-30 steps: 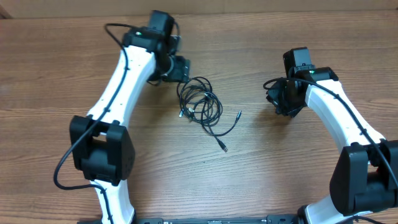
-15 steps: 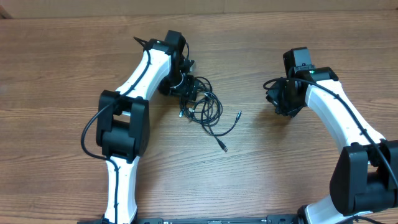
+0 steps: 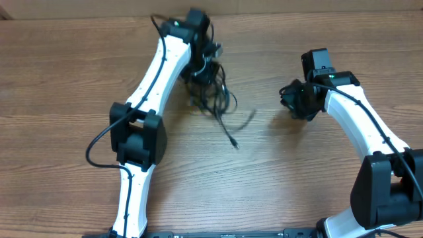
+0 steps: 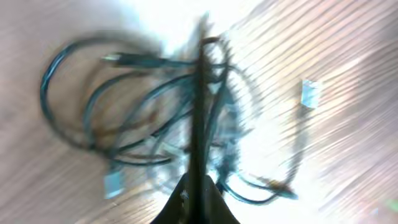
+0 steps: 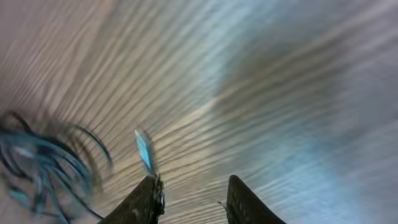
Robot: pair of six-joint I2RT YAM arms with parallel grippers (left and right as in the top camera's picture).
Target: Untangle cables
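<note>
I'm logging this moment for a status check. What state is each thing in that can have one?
left tool: shut, pinching the cables.
right tool: open, empty, apart from the cables.
cables: tangled in one bundle and gripped at its far end, with one plug end trailing toward the bare table; blurred.

In your overhead view the cables [image 3: 215, 99] near the far edge of the table [image 3: 66, 79] smear into one dark tangle (the plug ends are too small to make out). The left gripper [image 3: 206, 63] is buried under its own wrist there. Your left wrist view gives only blurred loops around the pinched fingers, so you can't tell which strand they hold. The right gripper [image 5: 189, 186] shows two finger stubs cut by the bottom edge.
</note>
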